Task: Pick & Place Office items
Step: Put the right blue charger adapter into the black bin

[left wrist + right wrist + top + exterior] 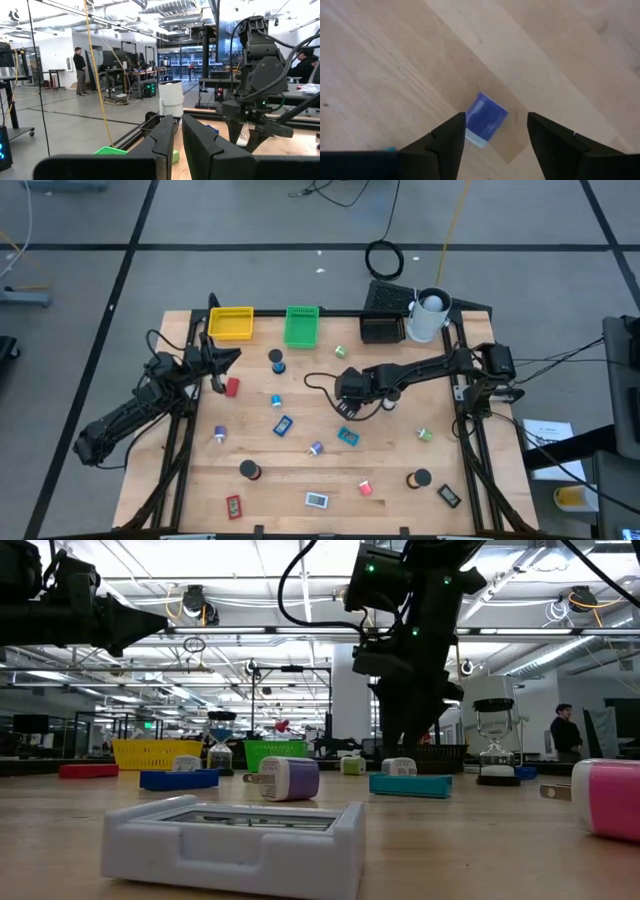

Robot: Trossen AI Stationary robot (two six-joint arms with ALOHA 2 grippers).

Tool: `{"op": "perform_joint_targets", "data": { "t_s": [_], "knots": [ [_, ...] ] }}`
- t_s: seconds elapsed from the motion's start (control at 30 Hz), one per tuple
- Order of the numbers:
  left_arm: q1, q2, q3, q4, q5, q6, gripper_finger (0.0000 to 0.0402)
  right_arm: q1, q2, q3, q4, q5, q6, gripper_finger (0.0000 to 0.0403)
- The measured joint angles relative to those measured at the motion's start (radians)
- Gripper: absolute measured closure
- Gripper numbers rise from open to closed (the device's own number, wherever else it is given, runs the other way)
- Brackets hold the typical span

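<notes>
Office items lie scattered on the wooden table: a small blue piece (486, 119), a teal flat piece (347, 437), a blue flat piece (283, 425), a red piece (232, 387) and black-capped hourglasses (248, 469). My right gripper (495, 122) is open and points steeply down over the table's middle (347, 409). The small blue piece lies flat on the wood just beyond and between its fingertips, untouched. My left gripper (178, 120) waits shut and empty, raised near the table's left side (224, 360).
A yellow tray (230, 323), a green tray (301, 326), a black tray (382, 328) and a white cup (430, 315) line the far edge. A white flat piece (235, 830) and a pink bit (610, 798) lie near the front edge. People stand in the room beyond.
</notes>
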State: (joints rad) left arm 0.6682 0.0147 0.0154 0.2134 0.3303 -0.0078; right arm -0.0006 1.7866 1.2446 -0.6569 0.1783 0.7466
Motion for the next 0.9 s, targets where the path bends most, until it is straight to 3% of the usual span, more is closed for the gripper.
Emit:
{"op": "perform_joint_targets", "data": {
  "t_s": [0.27,0.6,0.73,0.9],
  "knots": [
    [0.000,0.000,0.000,0.000,0.000,0.000,0.0355,0.000,0.000,0.000,-0.001,-0.004,0.005,0.0189],
    [0.000,0.000,0.000,0.000,0.000,0.000,0.0355,0.002,0.043,0.000,0.023,-0.002,-0.002,0.0132],
    [0.000,0.000,0.000,-0.001,0.000,0.000,0.0355,0.001,0.061,-0.002,0.040,-0.018,-0.023,0.0148],
    [0.000,0.000,0.000,-0.001,0.000,0.000,0.0355,-0.002,0.075,-0.003,0.048,-0.031,-0.061,0.0204]
  ]
}}
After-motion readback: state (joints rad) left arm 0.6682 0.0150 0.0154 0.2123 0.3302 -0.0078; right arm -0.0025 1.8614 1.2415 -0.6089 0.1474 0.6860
